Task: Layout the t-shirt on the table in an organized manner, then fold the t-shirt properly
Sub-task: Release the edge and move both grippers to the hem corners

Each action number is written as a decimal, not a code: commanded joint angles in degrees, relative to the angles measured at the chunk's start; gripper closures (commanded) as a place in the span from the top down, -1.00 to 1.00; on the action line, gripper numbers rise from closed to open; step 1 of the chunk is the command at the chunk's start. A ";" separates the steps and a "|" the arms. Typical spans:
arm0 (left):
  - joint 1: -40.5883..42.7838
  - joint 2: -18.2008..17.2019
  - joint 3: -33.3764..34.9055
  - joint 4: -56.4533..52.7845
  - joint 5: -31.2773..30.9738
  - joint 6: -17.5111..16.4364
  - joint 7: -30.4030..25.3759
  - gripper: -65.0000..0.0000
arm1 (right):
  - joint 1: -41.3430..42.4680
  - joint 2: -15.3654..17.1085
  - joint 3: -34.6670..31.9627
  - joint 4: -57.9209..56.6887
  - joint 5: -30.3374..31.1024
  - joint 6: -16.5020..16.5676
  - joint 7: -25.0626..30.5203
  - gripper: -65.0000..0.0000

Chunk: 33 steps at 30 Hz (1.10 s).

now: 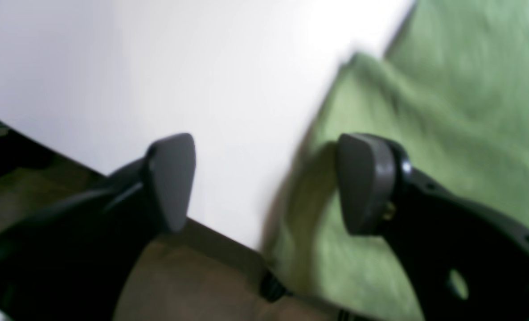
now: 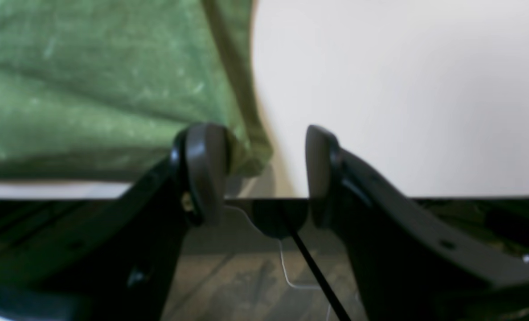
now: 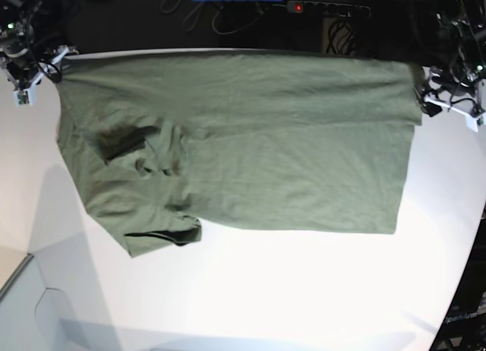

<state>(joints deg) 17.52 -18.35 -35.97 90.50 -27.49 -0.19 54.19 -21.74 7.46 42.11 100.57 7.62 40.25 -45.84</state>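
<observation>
Left tool: pads stand wide apart, nothing between them; one pad over bare white tabletop, the other over the edge of the t-shirt, cloth lying loose beneath it rather than pinched. Right tool: pads parted to a moderate gap, empty; the shirt's corner hem shows just beside the inner face of one pad, but well below it. Both tools are at the far edge of the tabletop, the floor showing below them in the wrist views. From the overhead view the arms sit at the shirt's two far corners, the right arm at about 10 o'clock and the left arm at about 2 o'clock, wrists held well above the surface. The olive tee lies spread across the far half of the tabletop, long far edge drawn straight between the two tools; toward 8 o'clock a sleeve is folded under and the fabric is bunched with creases. Judgement: this reads as the layout step, the stretched edge just let go. Next move likely calls for the left tool reaching for the shirt's near right corner.
</observation>
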 commanded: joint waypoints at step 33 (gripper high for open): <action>-37.17 2.30 12.36 -25.93 0.36 0.32 -22.15 0.58 | 3.93 -0.12 11.12 0.83 0.34 -0.25 0.79 0.29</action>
<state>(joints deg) -18.04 -14.98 -23.16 63.07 -26.83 0.40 32.82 -17.74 6.42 52.95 100.49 7.77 40.23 -45.93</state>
